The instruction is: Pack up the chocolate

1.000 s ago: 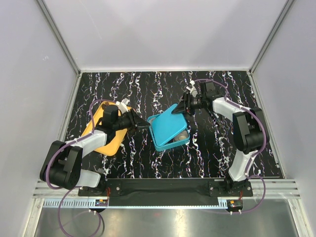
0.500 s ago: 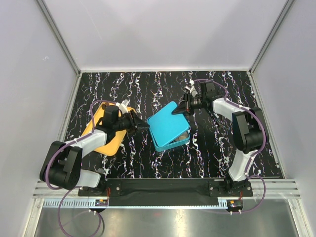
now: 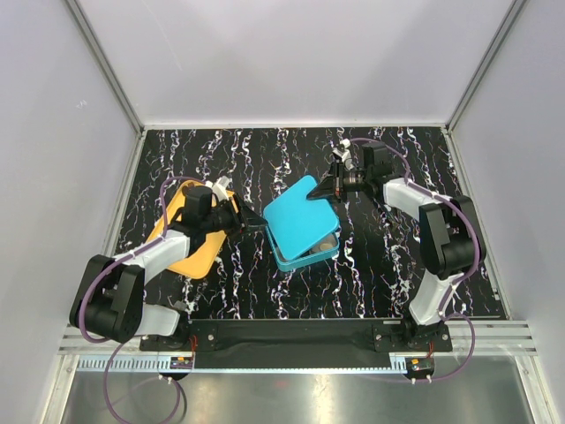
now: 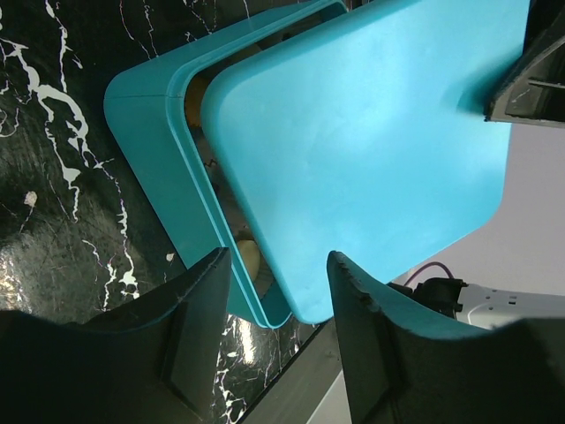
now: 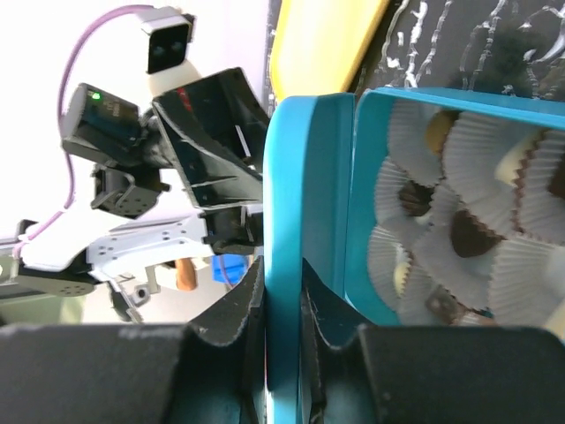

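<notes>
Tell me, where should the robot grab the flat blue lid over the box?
Probably its thin edge. The flat rectangular turquoise lid sits tilted over the open turquoise box, and its broad face looks too wide to pinch. So come in from the side and clamp an edge, as the right gripper does at the far corner.

Smooth matt teal lid (image 4: 353, 132), glossy marbled table (image 3: 371, 265)

Robot test enclosure: plain white panels (image 3: 291, 62) in aluminium framing (image 3: 104, 66) wall a black marbled surface (image 3: 265, 155), mounting plate (image 3: 291, 334) along its near edge.
</notes>
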`<state>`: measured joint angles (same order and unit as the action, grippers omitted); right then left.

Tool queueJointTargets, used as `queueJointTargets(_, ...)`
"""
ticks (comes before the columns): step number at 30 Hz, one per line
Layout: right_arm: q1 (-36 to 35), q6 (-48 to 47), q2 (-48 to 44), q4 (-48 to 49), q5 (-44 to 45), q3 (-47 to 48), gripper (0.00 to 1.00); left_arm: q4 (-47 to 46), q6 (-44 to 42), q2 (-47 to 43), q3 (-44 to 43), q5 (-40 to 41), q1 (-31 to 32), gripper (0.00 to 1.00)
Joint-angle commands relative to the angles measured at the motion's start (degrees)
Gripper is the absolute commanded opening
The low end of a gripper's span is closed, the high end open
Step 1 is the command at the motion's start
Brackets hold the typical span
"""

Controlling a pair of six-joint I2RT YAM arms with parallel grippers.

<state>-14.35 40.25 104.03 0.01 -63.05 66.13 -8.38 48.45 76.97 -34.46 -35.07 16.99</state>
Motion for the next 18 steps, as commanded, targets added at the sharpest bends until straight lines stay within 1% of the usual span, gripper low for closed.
queueJointTargets(1, 0.37, 7.38, -3.48, 10.77, -3.22, -1.61, 0.0, -1.46, -0.63, -1.82, -2.28, 0.44, 0.23, 0.54)
queueJointTargets(2, 0.29, 8.43, -3.31, 12.19, -3.22, -2.23, 0.0, -1.64, -0.55, -1.91, -2.19, 0.35, 0.23, 0.54)
queueJointTargets(3, 0.37, 11.49, -2.96, 13.95, -3.31, -2.67, 0.0, -2.16, -0.46, -1.91, -2.11, 0.44, 0.23, 0.56)
queueJointTargets(5, 0.29, 15.98, -2.34, 22.19, -4.01, -4.68, 0.0, -3.04, 0.07, -2.0, -2.02, 0.18, 0.23, 0.57)
queueJointTargets(6, 0.2, 20.87, -1.38, 25.36, -4.01, -5.39, 0.0, -3.57, 0.24, -1.74, -1.93, 0.09, 0.23, 0.58)
queueJointTargets(7, 0.29, 23.18, -0.76, 31.13, -4.28, -6.7, 0.0, -3.74, 0.42, -1.65, -1.93, 0.0, 0.23, 0.58)
queueJointTargets(8, 0.2, 25.12, -0.23, 33.54, -4.19, -7.24, 0.0, -3.83, 0.51, -1.56, -2.02, -0.09, 0.23, 0.58)
queueJointTargets(9, 0.2, 27.4, 0.9, 35.04, -4.02, -7.68, 0.0, -4.01, 0.6, -1.47, -2.02, 0.0, 0.23, 0.59)
queueJointTargets(16, 0.2, 31.9, 4.16, 42.6, -3.31, -9.79, 0.0, -4.54, 0.33, 0.28, -1.93, 0.62, 0.23, 0.59)
queueJointTargets(18, 0.02, 32.17, 5.13, 43.14, -3.31, -9.88, 0.0, -5.23, 0.51, 0.9, -1.84, 0.44, 0.23, 0.58)
